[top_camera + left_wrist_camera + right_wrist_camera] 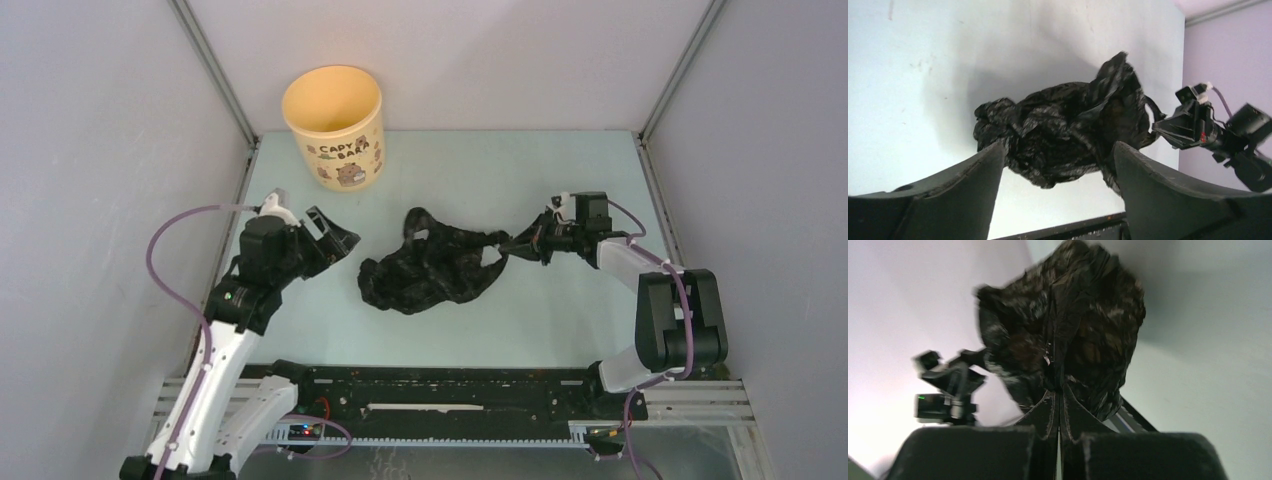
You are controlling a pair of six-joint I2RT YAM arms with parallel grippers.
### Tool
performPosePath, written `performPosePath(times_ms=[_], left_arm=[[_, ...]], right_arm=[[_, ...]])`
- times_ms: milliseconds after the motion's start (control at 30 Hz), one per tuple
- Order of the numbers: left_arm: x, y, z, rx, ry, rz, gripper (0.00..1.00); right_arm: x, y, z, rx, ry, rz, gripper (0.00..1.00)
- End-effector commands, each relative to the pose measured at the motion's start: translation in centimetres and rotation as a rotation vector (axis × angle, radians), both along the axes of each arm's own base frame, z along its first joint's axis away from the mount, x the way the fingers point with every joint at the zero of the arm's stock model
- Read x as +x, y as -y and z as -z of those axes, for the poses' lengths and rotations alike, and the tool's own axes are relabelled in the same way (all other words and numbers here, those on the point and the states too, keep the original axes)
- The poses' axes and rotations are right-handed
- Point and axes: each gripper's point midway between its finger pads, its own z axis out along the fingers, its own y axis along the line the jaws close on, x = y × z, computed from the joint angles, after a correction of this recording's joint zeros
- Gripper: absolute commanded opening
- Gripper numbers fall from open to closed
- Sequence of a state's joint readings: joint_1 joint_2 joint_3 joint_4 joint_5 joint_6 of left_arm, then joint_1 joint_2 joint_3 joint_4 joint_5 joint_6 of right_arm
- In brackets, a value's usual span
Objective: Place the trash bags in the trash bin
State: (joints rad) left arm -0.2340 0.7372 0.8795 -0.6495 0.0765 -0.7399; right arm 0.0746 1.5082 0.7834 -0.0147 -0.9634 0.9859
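Bag look: your trash bag (430, 268) is black, glossy and heavily crinkled, bunched into a low lump, with one loop handle lying toward the far wall.
Bag place: mid-table (560, 310), between both arms, well apart from the trash bin (335, 125), which stands upright in the far-left corner.
Long axis: left to right, with the bulk at the near-left end, ending in an open loop handle on the right.
Right gripper (522, 245): clamped on that handle.
Left gripper (338, 240): spread wide, just beside the bag's left end, not touching.
Hard to read: your right wrist view is blurred, and the pinched plastic disappears between the fingers.
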Motion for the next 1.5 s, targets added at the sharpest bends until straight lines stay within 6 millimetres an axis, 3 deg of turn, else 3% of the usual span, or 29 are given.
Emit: performPosePath(times_ms=[0,133,233,367,600,833,933,1133,1333,1467], left_arm=[[1.1,3.3,0.6,-0.083,-0.037,0.147,0.79],[2.3,6.2,2.3,-0.102,-0.127,0.241,0.68],[3.9,8.8,1.5,-0.062,-0.117,0.327,0.68],[5.4,11.4,2.1,0.068,-0.172,0.422,0.72],[2.7,15.9,3.1,0.114,-0.114,0.594,0.80],[1.2,17.0,3.6,0.103,-0.017,0.632,0.73],[1.7,16.6,4.9,0.156,-0.054,0.617,0.66],[2.5,16.4,7.9,0.211,-0.130,0.595,0.68],[2.3,17.1,9.4,0.181,-0.162,0.605,0.54],[2.8,17.6,9.8,0.198,-0.186,0.617,0.39]], right_arm=[[-3.5,1.0,4.1,-0.154,0.023,-0.155,0.00],[-3.7,1.5,4.6,-0.173,0.025,-0.157,0.00],[-3.6,1.8,4.6,-0.175,0.029,-0.154,0.00],[-3.4,1.9,4.2,-0.167,0.037,-0.145,0.00],[-3.4,1.8,3.0,-0.148,0.066,-0.138,0.00],[-3.6,1.8,3.0,-0.158,0.064,-0.142,0.00],[-3.7,1.8,2.9,-0.163,0.069,-0.143,0.00],[-4.1,1.7,3.0,-0.190,0.075,-0.151,0.00],[-4.7,1.2,2.6,-0.207,0.085,-0.165,0.00],[-5.0,0.7,2.8,-0.239,0.096,-0.175,0.00]])
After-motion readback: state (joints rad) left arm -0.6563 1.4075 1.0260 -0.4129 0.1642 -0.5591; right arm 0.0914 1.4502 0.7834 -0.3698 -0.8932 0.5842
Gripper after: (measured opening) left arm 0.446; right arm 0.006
